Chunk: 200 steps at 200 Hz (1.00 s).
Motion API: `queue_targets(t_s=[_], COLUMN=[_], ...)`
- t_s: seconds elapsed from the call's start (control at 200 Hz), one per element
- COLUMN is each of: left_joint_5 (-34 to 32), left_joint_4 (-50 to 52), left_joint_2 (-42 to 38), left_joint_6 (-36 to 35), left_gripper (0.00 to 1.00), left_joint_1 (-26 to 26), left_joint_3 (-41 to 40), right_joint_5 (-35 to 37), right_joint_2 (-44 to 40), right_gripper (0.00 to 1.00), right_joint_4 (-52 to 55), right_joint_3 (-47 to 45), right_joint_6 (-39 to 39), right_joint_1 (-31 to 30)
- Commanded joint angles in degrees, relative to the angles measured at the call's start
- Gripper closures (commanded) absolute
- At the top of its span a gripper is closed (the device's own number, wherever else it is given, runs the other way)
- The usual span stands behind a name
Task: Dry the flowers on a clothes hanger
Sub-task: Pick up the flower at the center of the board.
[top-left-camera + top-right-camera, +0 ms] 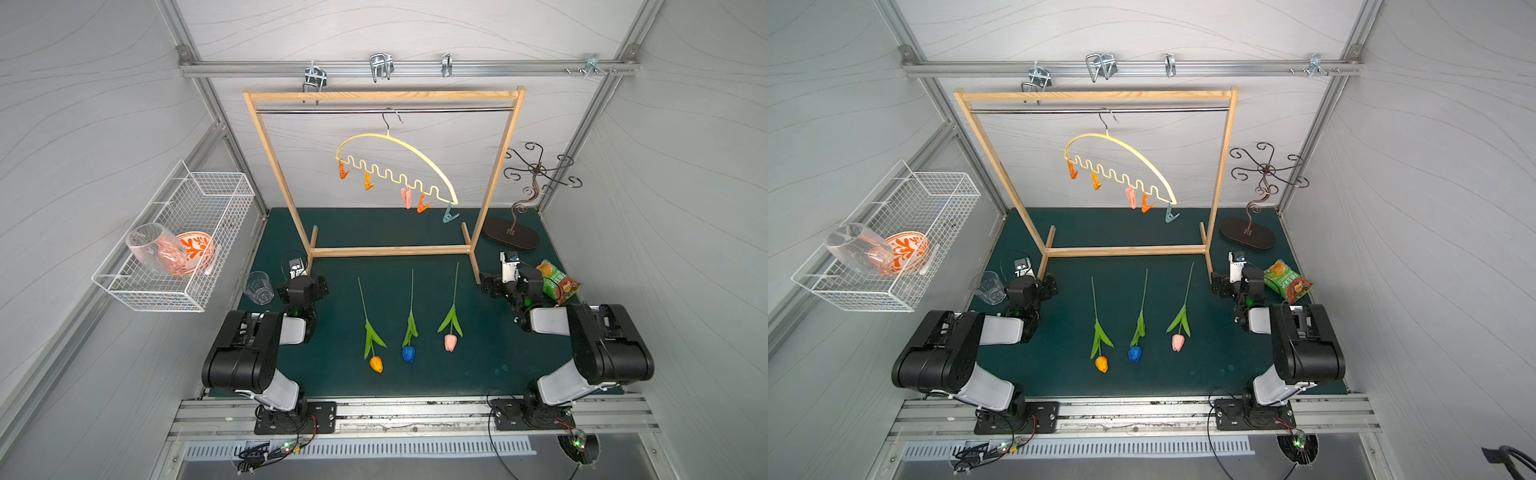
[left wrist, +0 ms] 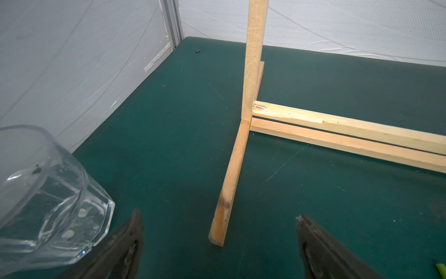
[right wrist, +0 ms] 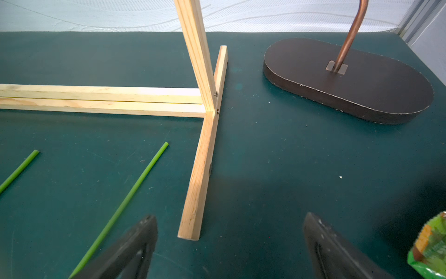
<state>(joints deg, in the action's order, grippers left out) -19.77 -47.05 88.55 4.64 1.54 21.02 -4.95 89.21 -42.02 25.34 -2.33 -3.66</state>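
Top views both show the flowers [image 1: 410, 328], three artificial tulips with long thin green stems, lying on the dark green table mat [image 1: 490, 357], side by side and apart from each other. Their heads point to the near edge: the orange head [image 1: 376, 364] at left, the blue head [image 1: 408, 353] in the middle, the pink head [image 1: 450, 342] at right. The stem ends reach toward the far side, close to the base bar of the light wooden rack frame [image 1: 384, 96].

The clothes hanger [image 1: 386, 135], a pale yellow arch with a wavy lower bar, hangs by its metal hook from the rail of this frame, tilted with its right end lower. Its small orange, pink and teal clothespins [image 1: 406, 198] are all empty.

The left gripper [image 2: 219, 215] and the right gripper [image 3: 230, 216] are low over the mat, each before one foot of the frame, jaws wide apart and holding nothing. A clear glass tumbler [image 2: 48, 200] stands just left of the left gripper. A green snack packet [image 3: 432, 251] lies just right of the right gripper.

I judge that the step in hand is to take a first stem. The pink tulip's stem [image 3: 126, 200] is nearest to the right gripper. It lies flat and is thin, so the fingertips should come down to the mat and close across the bare part, leaving the end free for a pin. The hanger may swing when a pin is pushed.
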Motion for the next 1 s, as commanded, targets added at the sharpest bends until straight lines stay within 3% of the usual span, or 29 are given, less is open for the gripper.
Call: queue_targets(t_s=[0.0,0.32,0.42,0.52,0.625,0.68,0.76,0.875,0.995], left_joint_5=[-0.69,-0.7,-0.69,-0.67,-0.67,-0.76,-0.69,-0.61,-0.13], left_joint_4=[-3.49,-3.49,-3.49,-3.49,-3.45,-3.49,-3.39,-3.4,-4.32], left_joint_2=[0.57,0.56,0.57,0.57,0.49,0.59,0.57,0.54,0.33], left_joint_6=[-0.47,-0.51,-0.51,-0.51,-0.47,-0.51,-0.51,-0.51,-1.06], left_gripper=[0.0,0.0,0.0,0.0,0.0,0.0,0.0,0.0,0.0], left_joint_1=[-0.18,-0.22,-0.22,-0.22,-0.22,-0.22,-0.22,-0.22,-0.23], left_joint_3=[2.07,2.06,2.04,2.06,2.02,2.01,2.02,2.04,1.64], right_joint_5=[-0.36,0.51,9.75,25.3,31.0,30.38,25.04,29.09,20.05], right_joint_2=[0.79,0.69,-3.13,-11.71,-18.49,-23.81,-31.21,-35.07,-35.47], right_gripper=[0.01,0.01,0.01,0.01,0.01,0.01,0.01,0.01,0.01], right_joint_4=[-1.49,-1.93,-0.22,19.4,29.67,32.5,38.45,52.31,44.25], right_joint_3=[1.02,0.75,0.46,6.37,7.93,6.78,6.5,4.16,-1.6], right_joint_6=[0.75,0.8,-0.44,2.15,4.31,5.32,14.32,37.12,39.14], right_joint_1=[-0.24,-0.46,-4.23,-11.18,-16.98,-19.96,-20.69,-20.25,-13.53])
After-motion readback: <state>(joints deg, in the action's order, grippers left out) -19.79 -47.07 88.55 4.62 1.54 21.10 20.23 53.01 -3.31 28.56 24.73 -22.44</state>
